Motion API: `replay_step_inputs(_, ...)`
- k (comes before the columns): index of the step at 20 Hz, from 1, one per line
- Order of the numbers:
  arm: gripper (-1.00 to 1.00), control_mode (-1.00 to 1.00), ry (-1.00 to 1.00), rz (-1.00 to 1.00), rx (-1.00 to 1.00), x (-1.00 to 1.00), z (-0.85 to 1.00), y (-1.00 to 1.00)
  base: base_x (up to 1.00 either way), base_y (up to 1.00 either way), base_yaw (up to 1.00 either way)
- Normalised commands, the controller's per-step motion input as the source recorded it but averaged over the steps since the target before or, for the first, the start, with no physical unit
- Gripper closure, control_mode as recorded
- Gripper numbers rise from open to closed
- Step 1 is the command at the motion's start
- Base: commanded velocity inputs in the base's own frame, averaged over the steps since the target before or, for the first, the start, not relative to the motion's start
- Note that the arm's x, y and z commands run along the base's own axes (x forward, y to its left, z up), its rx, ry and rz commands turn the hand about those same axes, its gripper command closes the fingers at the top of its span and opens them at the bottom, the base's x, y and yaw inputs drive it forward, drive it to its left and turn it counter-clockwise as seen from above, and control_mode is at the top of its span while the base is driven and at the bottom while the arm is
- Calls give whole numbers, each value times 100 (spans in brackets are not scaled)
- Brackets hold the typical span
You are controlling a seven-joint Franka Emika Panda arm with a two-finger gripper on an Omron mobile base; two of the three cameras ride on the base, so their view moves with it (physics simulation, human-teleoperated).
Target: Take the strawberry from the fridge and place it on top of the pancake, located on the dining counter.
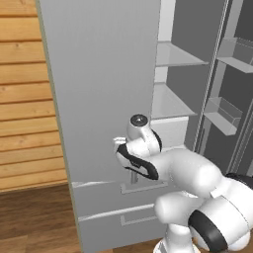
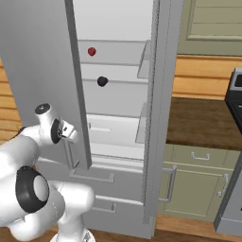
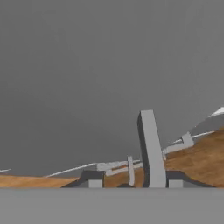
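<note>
grey fridge (image 2: 42,56) door handle (image 3: 151,148) inside the open pincer (image 3: 131,183), red strawberry (image 2: 91,51) on shelf

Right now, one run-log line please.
phase: opening fridge | claw: open around door handle | strawberry: on shelf

The fridge (image 1: 104,89) door ahead of my tool (image 3: 131,183) looks smooth, matt grey metal. Plank wood wall (image 1: 24,99) beside it; my arm (image 1: 192,173) is glossy white plastic.
</note>
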Motion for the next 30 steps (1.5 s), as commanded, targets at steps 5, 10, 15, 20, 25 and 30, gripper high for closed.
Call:
replay_step_inputs(5,100,-100,1,-27,0,-95,-39,73,0,0,0)
replay_step_inputs(10,100,-100,0,-30,0,-98,-42,91,0,0,0)
replay_step_inputs(15,-100,-100,0,-25,-1,-79,-12,67,0,0,0)
replay_step_inputs(20,-100,-100,0,-17,-5,-38,45,19,0,0,0)
replay_step_inputs(25,-100,-100,0,-13,0,-40,67,27,0,0,0)
replay_step_inputs(30,-100,-100,-7,-1,0,-29,72,8,0,0,0)
